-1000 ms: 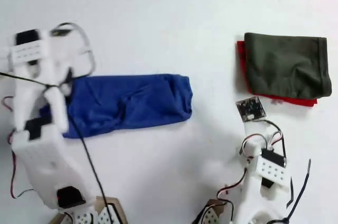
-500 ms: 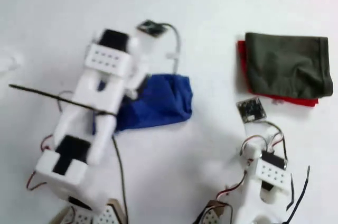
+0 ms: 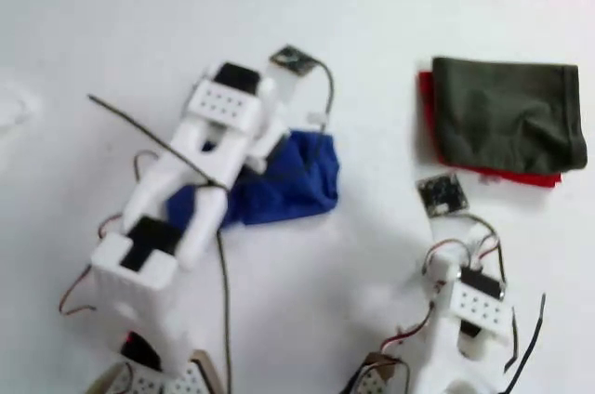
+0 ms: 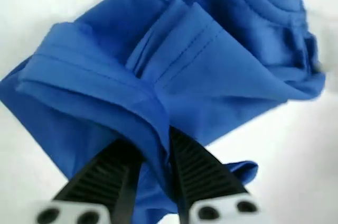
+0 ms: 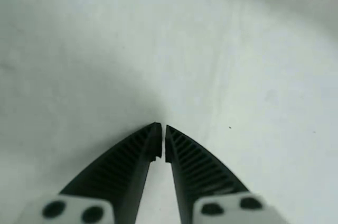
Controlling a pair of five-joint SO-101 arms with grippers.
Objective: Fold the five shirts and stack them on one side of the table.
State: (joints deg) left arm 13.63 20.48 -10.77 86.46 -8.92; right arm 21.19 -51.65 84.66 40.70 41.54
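Blue shirt (image 4: 222,71), edge inside left claw (image 4: 157,147).

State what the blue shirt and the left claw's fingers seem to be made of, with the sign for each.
Blue shirt: soft matte cloth, probably a knit; it creases limply and shows stitched hems. Left claw, fingers: likely hard black plastic, matte, with moulded ribs on the gripping faces.

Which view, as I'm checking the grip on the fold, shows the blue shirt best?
The left wrist view: the blue shirt lies close up, seams and folded layers plain, an edge pinched between the fingers. The high view has it partly hidden beneath the left arm. The right wrist view faces bare table.
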